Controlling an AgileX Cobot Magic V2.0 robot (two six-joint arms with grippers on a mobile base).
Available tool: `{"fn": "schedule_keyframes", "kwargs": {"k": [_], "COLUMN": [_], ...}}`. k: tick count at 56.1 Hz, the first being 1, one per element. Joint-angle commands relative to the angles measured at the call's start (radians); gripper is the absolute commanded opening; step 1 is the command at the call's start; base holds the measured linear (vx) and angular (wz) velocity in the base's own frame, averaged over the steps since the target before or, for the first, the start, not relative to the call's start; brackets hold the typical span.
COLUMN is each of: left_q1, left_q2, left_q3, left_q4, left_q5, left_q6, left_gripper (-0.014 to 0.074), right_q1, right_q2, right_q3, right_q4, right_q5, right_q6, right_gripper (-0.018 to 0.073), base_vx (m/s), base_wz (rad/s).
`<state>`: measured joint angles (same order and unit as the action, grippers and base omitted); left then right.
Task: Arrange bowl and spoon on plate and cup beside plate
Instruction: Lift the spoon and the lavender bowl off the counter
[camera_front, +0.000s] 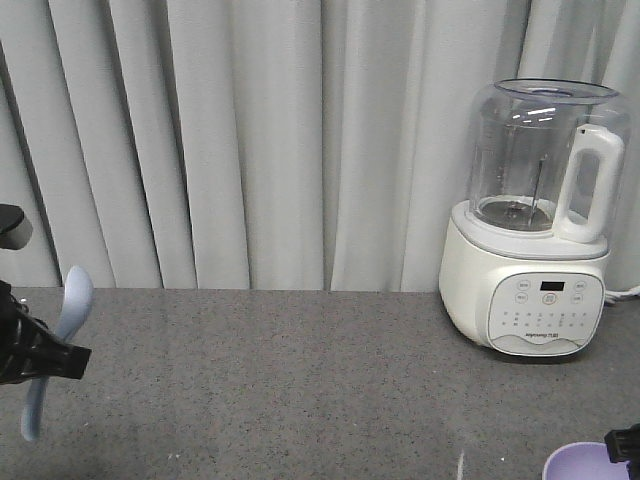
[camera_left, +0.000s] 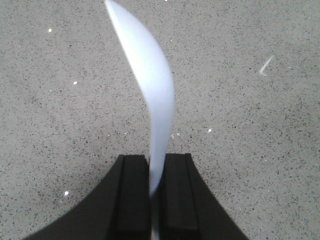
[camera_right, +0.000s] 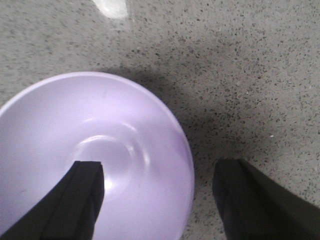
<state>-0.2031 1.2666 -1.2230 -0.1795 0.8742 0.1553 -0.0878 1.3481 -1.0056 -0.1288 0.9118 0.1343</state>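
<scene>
Front view: left pincer (camera_front: 45, 360) at left frame edge, pinching spoon (camera_front: 68, 300) near mid-length; spoon steeply tilted, broad end up, clear of grey worktop (camera_front: 300, 380). Blender (camera_front: 530, 230) stood at right rear before curtain (camera_front: 250, 140). Bowl (camera_front: 585, 463) cut off at lower right corner; right arm barely visible there.

Left wrist view: spoon seen edge-on between closed black fingers (camera_left: 132, 195), worktop beneath.

Right wrist view only: right pincer (camera_right: 157, 172) spread, above bowl rim, one finger over inside of bowl, other outside over worktop. Plate, cup not visible.
</scene>
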Motion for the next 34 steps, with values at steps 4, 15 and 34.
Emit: {"fn": "schedule_keyframes", "kwargs": {"k": [4,15,34], "left_q1": [-0.002,-0.002,-0.002], "left_q2": [-0.027,-0.027,-0.027], "left_q3": [-0.032,-0.032,-0.032], "left_q4": [-0.012,-0.013,-0.013], "left_q5": [-0.056,-0.061,-0.065], "left_q6": [0.001,0.001,0.001], "left_gripper": [-0.0006,-0.0006,-0.0006], "right_q1": [-0.085,-0.128,-0.128], "right_q2": [0.017,0.09,0.176], "right_q3": [-0.035,-0.034,-0.035], "right_q4": [-0.012,0.192,0.224], "right_q5": [-0.029,-0.05,-0.059], "right_q6": [-0.01,-0.173,-0.235], "right_gripper": [0.0507,0.0498,0.0106], "base_vx": [0.0,0.0,0.0], "base_wz": [0.0,0.0,0.0]}}
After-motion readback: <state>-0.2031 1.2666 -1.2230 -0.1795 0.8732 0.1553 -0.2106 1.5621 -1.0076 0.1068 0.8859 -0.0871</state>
